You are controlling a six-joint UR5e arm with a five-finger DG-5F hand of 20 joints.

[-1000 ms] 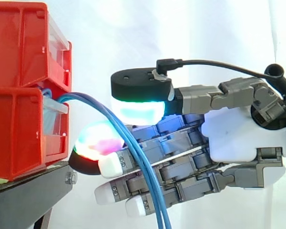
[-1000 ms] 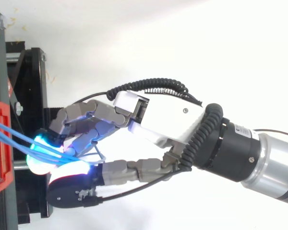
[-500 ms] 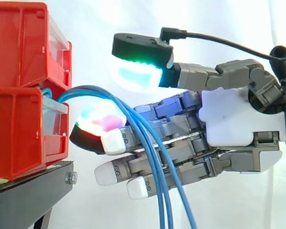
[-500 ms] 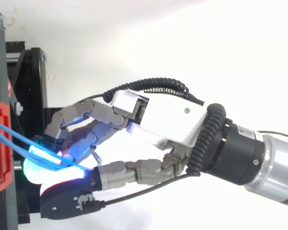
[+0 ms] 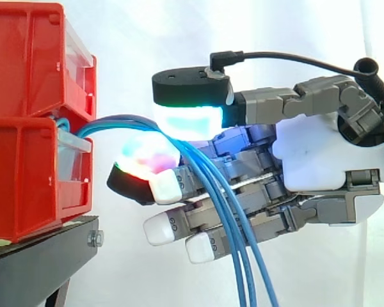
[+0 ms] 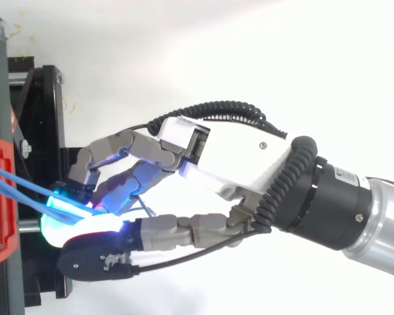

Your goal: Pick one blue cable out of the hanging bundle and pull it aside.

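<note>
Though the hand (image 5: 313, 173) pinches narrowly on the blue cables (image 5: 211, 192) running through it, several seem caught; singling one out and pulling it aside remain

Blue cables (image 5: 115, 121): lower ends run off bottom edge beneath robot hand (image 5: 320, 166); upper ends vanish inside lower red bin (image 5: 25, 179) ahead of fingertips. Pad glow washes out pinch point: number of cables caught, cannot tell. Lower and upper red bin (image 5: 25, 57) cut by left edge; arm (image 6: 374, 223) cut behind wrist.
</note>
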